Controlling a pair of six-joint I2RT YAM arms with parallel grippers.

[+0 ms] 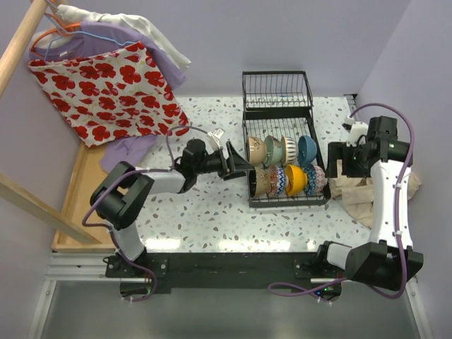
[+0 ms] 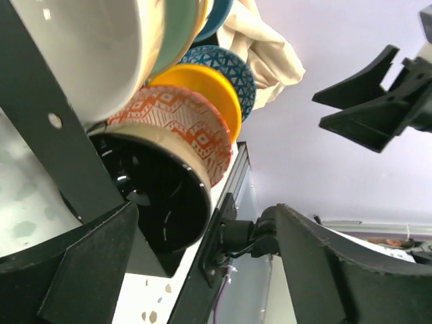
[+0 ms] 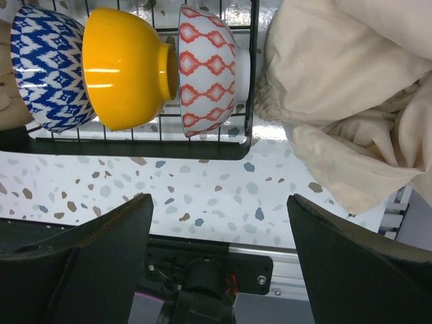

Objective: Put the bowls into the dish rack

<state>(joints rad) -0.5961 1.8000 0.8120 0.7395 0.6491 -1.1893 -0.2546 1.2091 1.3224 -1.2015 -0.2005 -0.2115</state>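
Note:
The black wire dish rack [image 1: 253, 200] stands mid-table with two rows of bowls on edge. The back row holds cream [image 1: 256, 150], pale [image 1: 272, 148], white [image 1: 288, 148] and blue [image 1: 306, 148] bowls. The front row holds tan patterned [image 1: 263, 182], blue-white patterned [image 1: 280, 180], orange-yellow [image 1: 296, 179] and red-white patterned [image 1: 314, 178] bowls. My left gripper [image 1: 240, 169] is open at the rack's left end. In its wrist view the tan bowl's dark inside [image 2: 162, 196] sits close to the left finger [image 2: 74, 270]. My right gripper [image 1: 339, 161] is open and empty right of the rack.
A crumpled cream cloth [image 1: 360, 194] lies right of the rack, under my right gripper [image 3: 219, 229]. A wire basket section [image 1: 277, 92] adjoins the rack's back. A wooden tray [image 1: 78, 205] sits far left. Red-flowered clothes [image 1: 113, 88] hang at back left.

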